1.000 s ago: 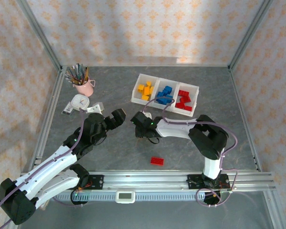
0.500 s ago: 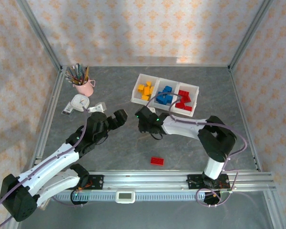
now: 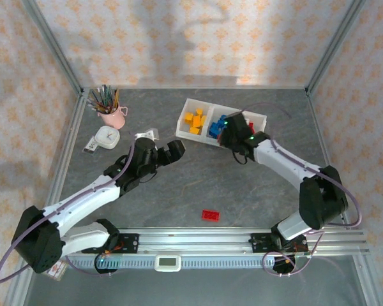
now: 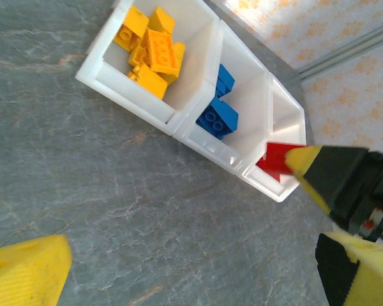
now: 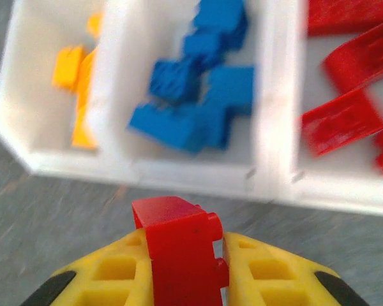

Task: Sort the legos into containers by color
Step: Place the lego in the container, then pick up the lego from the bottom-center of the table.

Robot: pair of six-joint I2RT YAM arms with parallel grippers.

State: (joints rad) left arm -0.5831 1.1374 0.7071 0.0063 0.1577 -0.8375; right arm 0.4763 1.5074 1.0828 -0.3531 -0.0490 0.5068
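Red plastic is sitting pinched between the yellow fingers [image 5: 115, 274] of the right gripper [image 5: 179, 261]. The right wrist view is giving this up close: a red brick [image 5: 179, 242] clamped with the jaws narrowed tight on it, hanging just in front of the white tray [image 5: 179, 172], by its middle compartment. From overhead, that right gripper [image 3: 233, 127] is hovering over the tray's [image 3: 181, 127] blue-to-red divide, and the held brick is too small to make out.

Inside the tray, yellow bricks [image 4: 150, 48] are filling the left compartment, blue bricks [image 4: 218, 115] the middle, and red bricks [image 5: 351, 115] the right.

The left gripper [image 3: 166, 152] is waiting just left of the tray with jaws spread wide. Its own camera is showing the two yellow fingers [image 4: 25, 268] far apart and nothing between them, with the tray's front wall [image 4: 147, 105] ahead.

Overhead is adding a loose red brick [image 3: 210, 215] lying on the table [image 3: 179, 185], well apart from the tray on the near side, and a pink cup [image 3: 113, 116] off to the tray's left.
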